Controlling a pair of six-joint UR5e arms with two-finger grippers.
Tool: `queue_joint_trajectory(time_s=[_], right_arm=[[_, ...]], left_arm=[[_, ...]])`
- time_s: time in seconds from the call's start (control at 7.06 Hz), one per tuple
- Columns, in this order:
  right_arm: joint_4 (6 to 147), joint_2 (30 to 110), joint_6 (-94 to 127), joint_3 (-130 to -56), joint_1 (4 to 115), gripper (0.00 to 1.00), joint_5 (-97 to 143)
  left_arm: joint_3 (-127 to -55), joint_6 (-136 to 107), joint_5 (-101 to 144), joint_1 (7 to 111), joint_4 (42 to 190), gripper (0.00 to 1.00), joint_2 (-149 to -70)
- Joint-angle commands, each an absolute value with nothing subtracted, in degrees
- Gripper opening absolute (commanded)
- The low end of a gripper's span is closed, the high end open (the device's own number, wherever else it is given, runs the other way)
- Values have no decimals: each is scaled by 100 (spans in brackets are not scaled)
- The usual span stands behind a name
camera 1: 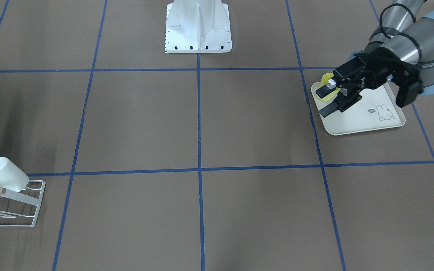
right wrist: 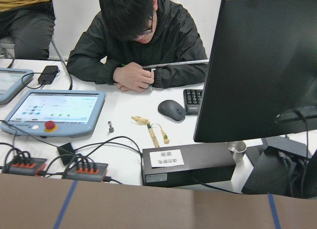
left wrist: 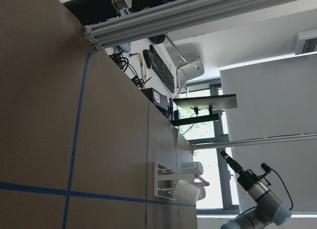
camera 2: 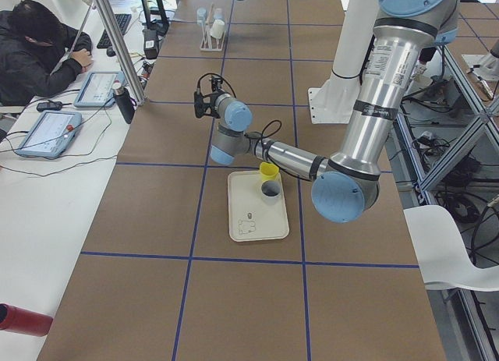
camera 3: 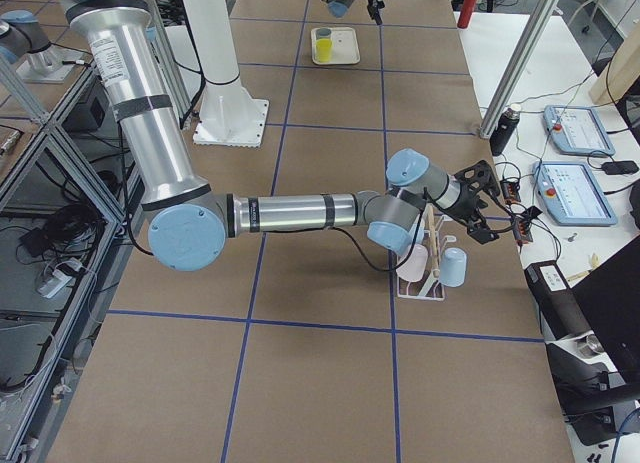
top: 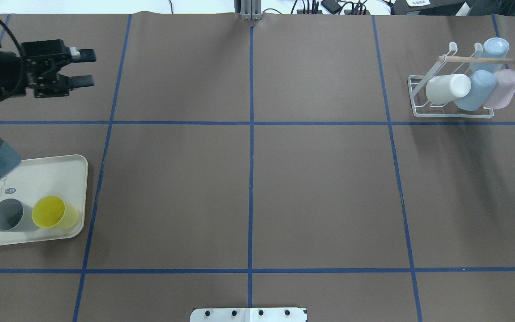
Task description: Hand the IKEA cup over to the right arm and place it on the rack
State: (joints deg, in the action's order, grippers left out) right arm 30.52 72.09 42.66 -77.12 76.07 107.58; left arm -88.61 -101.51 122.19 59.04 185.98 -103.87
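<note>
Fingers of the left gripper (top: 93, 67) are held apart with nothing between them, raised above the table (top: 248, 192). Below it and nearer the robot, a yellow cup (top: 55, 212) and a grey cup (top: 9, 215) are set side by side on the tray (top: 38, 170), the yellow one close to the rim. Wide bare table is seen between this gripper and the rack (top: 452, 114). The right gripper (camera 3: 487, 205) is held just beside the rack; it is empty, but whether it is open or closed cannot be told.

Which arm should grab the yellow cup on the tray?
Left: the left gripper is open near the tray holding the yellow cup, while the right arm is far off at the rack.
</note>
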Motion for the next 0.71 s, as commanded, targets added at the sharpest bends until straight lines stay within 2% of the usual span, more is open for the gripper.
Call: queue_joint_trajectory(time_s=[0.0,0.28,0.57], right_arm=[[3445,7251,5022,-8251,7726,100,11678],[3419,7260,6121,-8646,7517,100,11759],[3401,7286,6477,-8841,7322,100,11751]], left_arm=[[-8929,-8830,13320,6695,18265,100,-9707],[-9218,-8247,13368,6741,17967,100,-8951],[-9597,-7807,12853,7030,17868,100,-8693]])
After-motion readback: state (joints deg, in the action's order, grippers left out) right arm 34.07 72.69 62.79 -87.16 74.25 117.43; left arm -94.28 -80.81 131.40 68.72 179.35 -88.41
